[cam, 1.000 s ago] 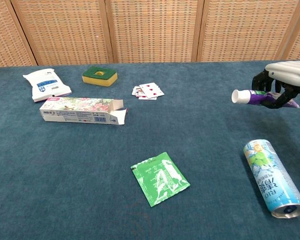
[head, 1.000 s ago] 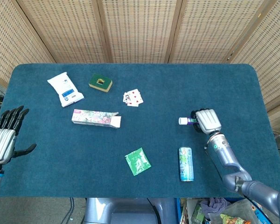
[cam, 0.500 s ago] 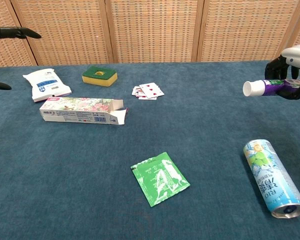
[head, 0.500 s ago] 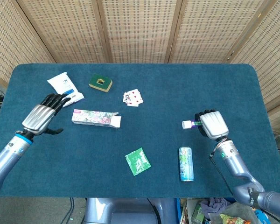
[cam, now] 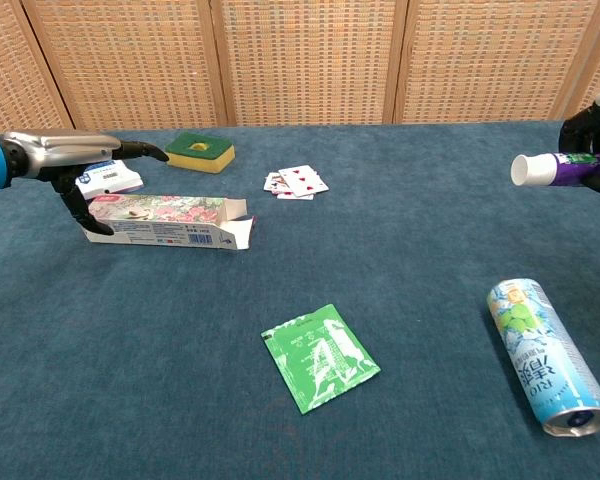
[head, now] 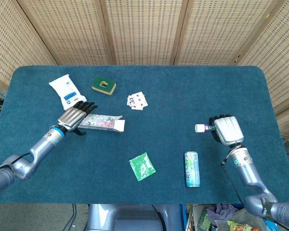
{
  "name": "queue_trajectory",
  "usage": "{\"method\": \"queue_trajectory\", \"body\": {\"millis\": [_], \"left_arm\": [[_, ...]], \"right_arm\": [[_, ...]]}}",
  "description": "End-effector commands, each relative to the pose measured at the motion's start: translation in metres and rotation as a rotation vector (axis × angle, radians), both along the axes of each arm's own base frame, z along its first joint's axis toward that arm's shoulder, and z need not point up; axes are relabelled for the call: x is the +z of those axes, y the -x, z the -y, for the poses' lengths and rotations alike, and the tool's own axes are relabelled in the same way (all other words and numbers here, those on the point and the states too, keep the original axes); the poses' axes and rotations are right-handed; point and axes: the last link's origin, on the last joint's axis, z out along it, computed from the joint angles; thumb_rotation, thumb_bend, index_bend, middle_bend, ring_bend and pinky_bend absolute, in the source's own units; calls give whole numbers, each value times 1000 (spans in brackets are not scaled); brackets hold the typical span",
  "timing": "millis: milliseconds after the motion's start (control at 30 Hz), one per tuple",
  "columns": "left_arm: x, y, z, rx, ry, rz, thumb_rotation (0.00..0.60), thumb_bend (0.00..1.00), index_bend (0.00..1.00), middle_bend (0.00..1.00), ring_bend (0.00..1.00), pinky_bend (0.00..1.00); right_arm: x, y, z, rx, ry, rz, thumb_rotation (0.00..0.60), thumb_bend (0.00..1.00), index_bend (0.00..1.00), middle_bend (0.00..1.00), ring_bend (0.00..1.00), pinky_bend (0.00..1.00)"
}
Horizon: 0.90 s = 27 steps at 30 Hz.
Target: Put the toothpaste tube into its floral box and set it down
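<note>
A counter [head: 183, 91] covered in dark teal felt. On it lie a floral box [head: 101, 121] with one end flap open, a white wipes packet [head: 66, 91], a green and yellow sponge [head: 104, 85], a few playing cards [head: 137, 101], a green sachet [head: 142, 166] and a drinks can [head: 192, 169] on its side.

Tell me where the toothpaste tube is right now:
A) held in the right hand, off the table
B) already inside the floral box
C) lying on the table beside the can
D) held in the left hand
A: the right hand grips the toothpaste tube above the table, white cap pointing toward the floral box, which lies by the left hand with its flap open.
</note>
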Motion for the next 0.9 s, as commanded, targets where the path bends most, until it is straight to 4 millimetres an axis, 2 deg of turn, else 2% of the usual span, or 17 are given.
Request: {"method": "queue_trajectory", "body": {"millis": [33,133,300,367,500,567,633,733,900], "left_arm": [[-18,-7,-12,23,8,0,600,212,0,0,0,0],[-32,-12,-14,30,26,2,600,212,0,0,0,8],[-50,-21,-22,31,35,-11,600,212,4,14,5,100],[-54,-24,-23,31,41,-16,600,212,39,71,46,160],[-60,-31,-24,24,48,-12,600,286,252,351,278,349],[-61,-35,-25,8,39,-4,600,342,343,477,387,421],[-61,-39,-25,-9,35,3,600,370,390,526,433,445],[-57,-44,-24,-31,35,11,600,378,440,533,443,449],[-35,-65,-22,-118,26,67,600,378,452,533,443,448]], "right_arm": [[0,1,0,-2,-2,0,600,532,605,592,421,407],[0,2,0,-3,-4,-8,600,532,605,591,421,407],[0,2,-2,0,-14,-16,600,531,605,589,421,407],[0,3,-2,-1,-15,-17,600,532,606,589,421,407],[1,5,-3,-4,-13,-17,600,533,605,589,421,407],[2,6,-4,-4,-10,-21,600,538,605,589,421,407],[4,8,-7,0,-6,-30,600,539,605,590,422,407],[7,8,-10,6,0,-35,600,539,606,591,425,406],[17,3,-18,38,18,-65,600,539,606,592,427,407]]}}
